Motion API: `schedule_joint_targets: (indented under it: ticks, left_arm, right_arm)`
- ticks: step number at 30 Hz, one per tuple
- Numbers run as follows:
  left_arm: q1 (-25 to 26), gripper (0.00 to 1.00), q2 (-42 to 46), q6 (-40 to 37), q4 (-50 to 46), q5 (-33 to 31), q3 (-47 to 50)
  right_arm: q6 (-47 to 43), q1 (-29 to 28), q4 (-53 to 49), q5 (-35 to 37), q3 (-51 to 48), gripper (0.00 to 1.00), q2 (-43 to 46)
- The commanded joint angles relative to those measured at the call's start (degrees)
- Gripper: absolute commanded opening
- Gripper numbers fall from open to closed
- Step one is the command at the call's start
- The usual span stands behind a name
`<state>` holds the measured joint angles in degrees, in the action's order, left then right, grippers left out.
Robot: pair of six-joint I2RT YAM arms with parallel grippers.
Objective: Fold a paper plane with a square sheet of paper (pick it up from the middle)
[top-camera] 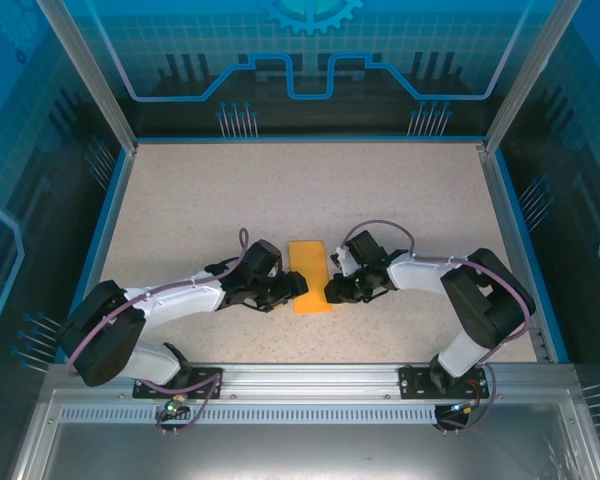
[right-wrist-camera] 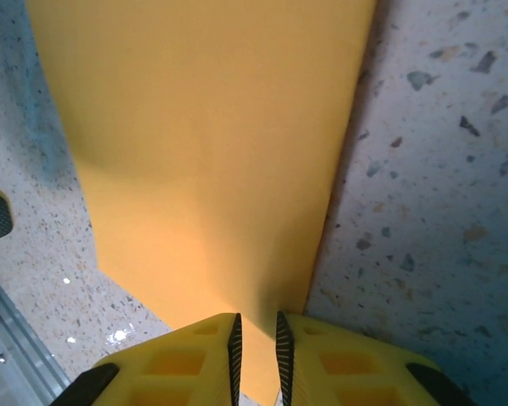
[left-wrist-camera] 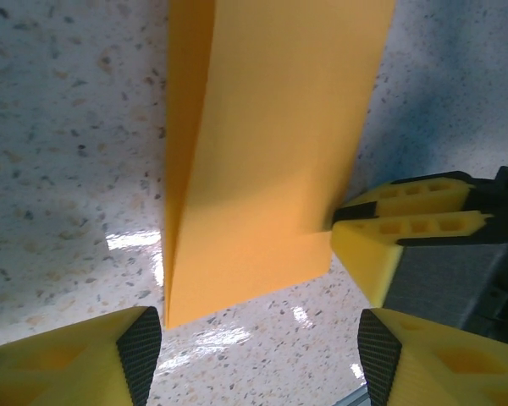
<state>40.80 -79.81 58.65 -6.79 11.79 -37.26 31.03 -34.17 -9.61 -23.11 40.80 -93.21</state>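
Top view: a thin orange-yellow sheet of paper (top-camera: 310,275), folded into a long narrow rectangle, lies on the speckled beige tabletop (top-camera: 230,190). It sits between the two arms, near the middle of the table's width and in its near half. Its long side runs away from the arm bases, slightly tilted.

Left gripper (top-camera: 298,286): just beside the sheet's left long edge, towards the near end. In the left wrist view its two yellow fingers (left-wrist-camera: 110,359) stand wide apart with nothing between them. The sheet's near corner lies ahead of the gap, flat on the table. No contact with the paper is visible.

Right gripper (top-camera: 330,291): at the sheet's near right corner. In the right wrist view the yellow fingers (right-wrist-camera: 339,364) are drawn almost together, with only a thin slit left, and the paper's edge runs into that slit. The left wrist view shows the same fingers stacked one above the other at the right edge of the sheet, so this gripper is pinching the paper.

Paper condition, left wrist view: two layers show. Along the left long side a narrow darker strip runs the length of the sheet, and the layers gape slightly there. The top face is smooth, with no other creases visible.

A silver aluminium rail (top-camera: 310,375) carries both arm bases at the near edge of the table.
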Motion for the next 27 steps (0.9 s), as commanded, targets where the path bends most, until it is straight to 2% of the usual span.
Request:
schedule_joint_targets:
  ticks: [1, 14, 22, 27]
  left_arm:
    - [0.69, 0.67, -0.54, 1.56, 2.57, 1.08, 1.38]
    - [0.88, 0.66, -2.36, -1.47, 5.46, 0.11, 1.31]
    - [0.78, 0.64, -5.37, -8.77, 6.37, -5.26, -0.84]
    - [0.69, 0.62, -7.13, -9.24, 10.41, -4.01, -0.97]
  right_arm:
    - [-0.50, -1.07, -2.28, 2.69, -1.02, 0.20, -0.91]
    - [-0.01, -1.03, -0.93, 2.51, -2.46, 0.19, -0.22]
    - [0.44, -0.63, 0.46, 1.90, -3.48, 0.19, -0.22]
    - [0.41, -0.28, 0.68, 1.70, -3.62, 0.19, -0.26]
